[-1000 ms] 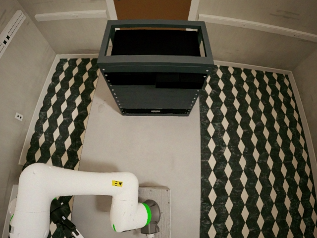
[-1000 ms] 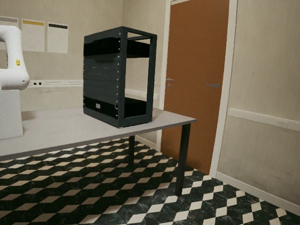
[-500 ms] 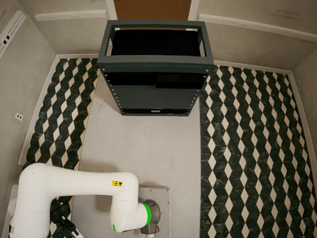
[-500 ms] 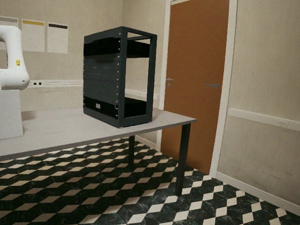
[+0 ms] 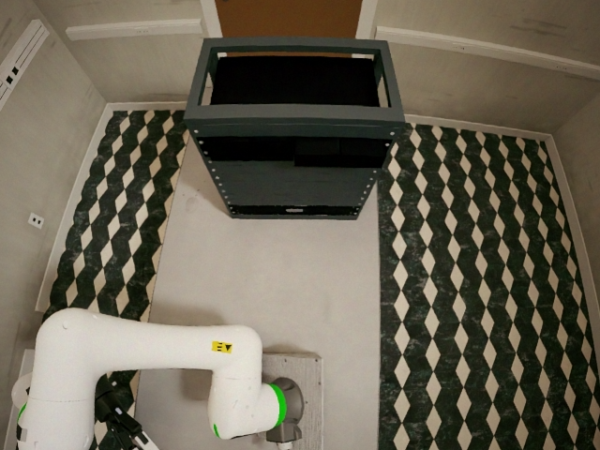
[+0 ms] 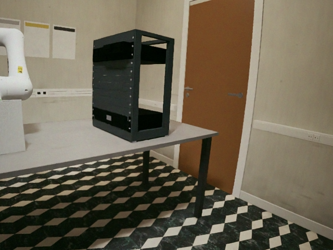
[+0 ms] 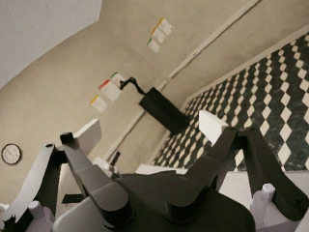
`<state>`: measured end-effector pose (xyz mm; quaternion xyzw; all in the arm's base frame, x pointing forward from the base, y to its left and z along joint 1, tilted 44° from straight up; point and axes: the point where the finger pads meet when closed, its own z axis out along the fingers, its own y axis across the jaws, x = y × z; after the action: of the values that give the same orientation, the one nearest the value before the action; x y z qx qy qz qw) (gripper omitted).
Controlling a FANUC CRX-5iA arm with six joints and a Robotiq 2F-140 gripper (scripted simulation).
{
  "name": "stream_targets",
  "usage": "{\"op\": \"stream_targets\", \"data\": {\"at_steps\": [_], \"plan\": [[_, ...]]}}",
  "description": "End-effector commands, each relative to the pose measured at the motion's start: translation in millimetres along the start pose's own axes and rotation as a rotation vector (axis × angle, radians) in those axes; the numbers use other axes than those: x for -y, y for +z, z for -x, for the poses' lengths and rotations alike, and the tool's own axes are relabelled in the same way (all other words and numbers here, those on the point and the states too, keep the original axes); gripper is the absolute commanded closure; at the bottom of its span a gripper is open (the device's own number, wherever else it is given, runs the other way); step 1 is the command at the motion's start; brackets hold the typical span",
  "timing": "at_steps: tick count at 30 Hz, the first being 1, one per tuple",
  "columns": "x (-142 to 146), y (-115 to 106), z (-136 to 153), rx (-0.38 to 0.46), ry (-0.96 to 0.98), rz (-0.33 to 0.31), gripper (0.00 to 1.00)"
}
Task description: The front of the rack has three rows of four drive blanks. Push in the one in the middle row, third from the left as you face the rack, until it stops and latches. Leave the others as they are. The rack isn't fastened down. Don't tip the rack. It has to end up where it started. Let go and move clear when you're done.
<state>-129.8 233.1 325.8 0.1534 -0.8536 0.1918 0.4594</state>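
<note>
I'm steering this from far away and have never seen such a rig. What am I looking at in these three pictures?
The machine is a single white jointed arm with a two-fingered gripper. The top view looks down over the arm and the front of a dark rack. The exterior view looks from the side: the rack stands upright on a grey table, near a brown door. The wrist view looks out past the fingers, towards the walls and the patterned floor; the rack's front isn't in it. The fingers are wide open and hold nothing, well away from the rack. The separate drive blanks are too dark to make out.

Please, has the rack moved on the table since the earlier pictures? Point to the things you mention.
No. The rack (image 5: 293,112) (image 6: 136,86) shows no visible shift; in the top view it stands the same against the door (image 5: 291,19) behind it.
</note>
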Motion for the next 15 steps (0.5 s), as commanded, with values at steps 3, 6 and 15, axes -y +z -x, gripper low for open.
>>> {"op": "stream_targets", "data": {"at_steps": [3,6,15], "plan": [[-1.5,-4.1,-0.1,0.014,-0.009,0.008,0.00],[-2.7,-7.0,0.0,0.024,-0.016,0.014,0.00],[-6.4,-15.8,0.2,0.054,-0.034,0.030,0.00]]}}
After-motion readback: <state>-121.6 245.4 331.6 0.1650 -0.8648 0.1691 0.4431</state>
